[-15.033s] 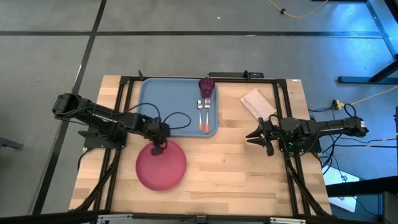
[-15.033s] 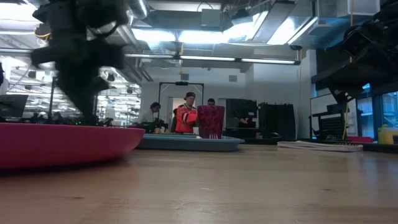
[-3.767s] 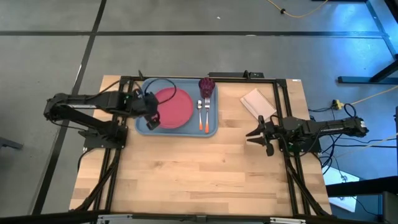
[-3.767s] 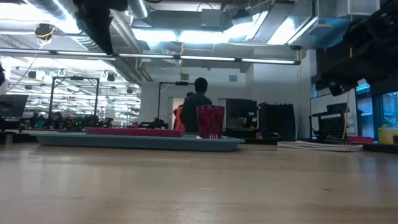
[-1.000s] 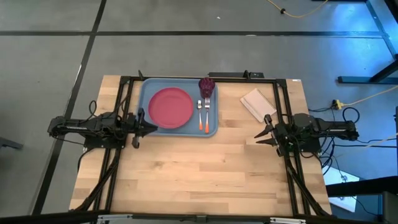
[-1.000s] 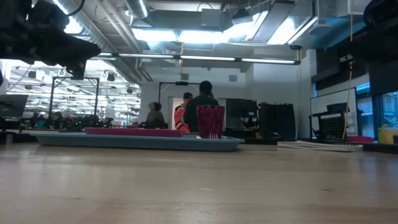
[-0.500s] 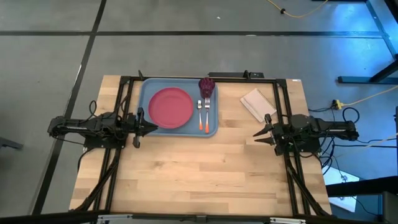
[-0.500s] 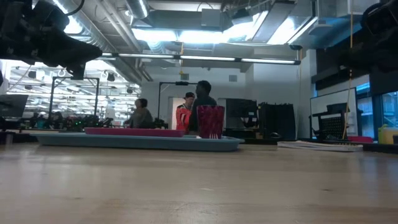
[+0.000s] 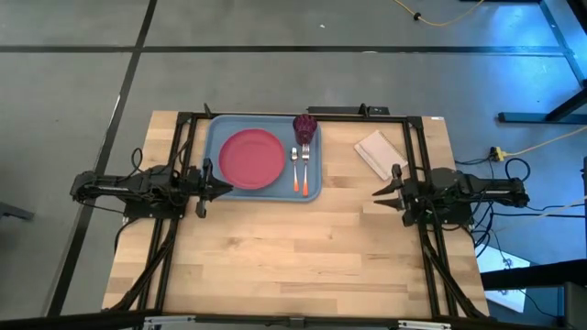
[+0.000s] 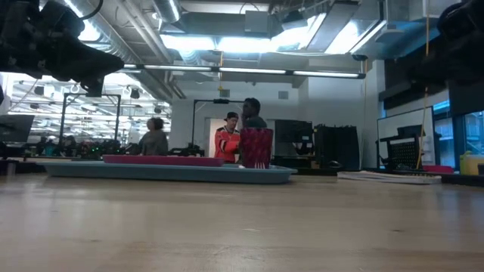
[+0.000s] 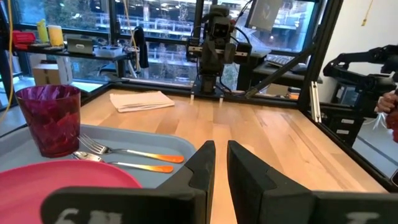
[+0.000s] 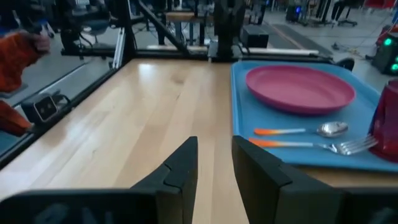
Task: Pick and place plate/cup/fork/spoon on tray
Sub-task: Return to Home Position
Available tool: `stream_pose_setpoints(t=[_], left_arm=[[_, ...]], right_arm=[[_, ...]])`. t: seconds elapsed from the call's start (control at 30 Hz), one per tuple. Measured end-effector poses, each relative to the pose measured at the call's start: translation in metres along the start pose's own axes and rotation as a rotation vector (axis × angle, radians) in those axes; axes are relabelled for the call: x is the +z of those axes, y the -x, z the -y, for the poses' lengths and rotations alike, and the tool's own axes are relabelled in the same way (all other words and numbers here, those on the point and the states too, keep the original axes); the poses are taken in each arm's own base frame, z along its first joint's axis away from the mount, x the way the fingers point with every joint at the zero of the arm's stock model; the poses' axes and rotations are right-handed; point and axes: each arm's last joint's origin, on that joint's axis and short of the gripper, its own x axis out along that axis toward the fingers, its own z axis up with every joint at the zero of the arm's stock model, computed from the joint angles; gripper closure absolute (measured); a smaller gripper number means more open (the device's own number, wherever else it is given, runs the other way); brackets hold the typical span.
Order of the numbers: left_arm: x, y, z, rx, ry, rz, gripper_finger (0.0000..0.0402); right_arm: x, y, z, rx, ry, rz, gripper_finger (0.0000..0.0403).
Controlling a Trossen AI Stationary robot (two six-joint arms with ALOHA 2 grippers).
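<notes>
The pinkish-red plate [image 9: 249, 158] lies flat in the left half of the light-blue tray [image 9: 216, 136] at the table's far side. The maroon cup [image 9: 305, 126] stands upright in the tray's far right corner. The spoon [image 9: 295, 170] and the fork [image 9: 304, 170] lie side by side on the tray floor, near of the cup, orange handles toward the near edge. My left gripper [image 9: 218, 188] hovers by the tray's near left corner, fingers almost together and empty. My right gripper [image 9: 376, 194] hovers right of the tray, slightly open and empty.
A pale folded napkin [image 9: 381, 151] lies on the wood right of the tray, near my right gripper. The black frame rails [image 9: 183, 147] run along the table's sides. Bare wood [image 9: 293, 257] fills the near half. People stand in the room beyond the table [image 10: 246, 132].
My right gripper has risen a little. The plate has moved from the wood onto the tray; the cup, the cutlery and the tray have stayed where they were. People in the room behind have walked about.
</notes>
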Motion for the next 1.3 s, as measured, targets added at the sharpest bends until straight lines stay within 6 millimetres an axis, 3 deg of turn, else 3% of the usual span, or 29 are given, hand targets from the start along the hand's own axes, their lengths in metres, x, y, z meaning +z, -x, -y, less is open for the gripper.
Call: stream_pose_setpoints(t=[0.17, 0.3, 0.57, 1.3], left_arm=[[-0.001, 0.000, 0.000, 0.002, 0.000, -0.012, 0.0367], [-0.001, 0.000, 0.000, 0.002, 0.006, -0.012, 0.0367], [-0.001, 0.000, 0.000, 0.001, 0.011, -0.014, 0.0367], [-0.001, 0.000, 0.000, 0.001, 0.007, -0.014, 0.0367]], right_arm=[[0.006, -0.001, 0.000, -0.003, 0.009, 0.080, 0.0299], [-0.010, -0.011, 0.001, -0.008, 0.033, 0.106, 0.0299], [-0.008, -0.013, 0.003, -0.072, 0.023, 0.164, 0.0298], [-0.008, -0.013, 0.003, -0.083, 0.029, 0.168, 0.0299]])
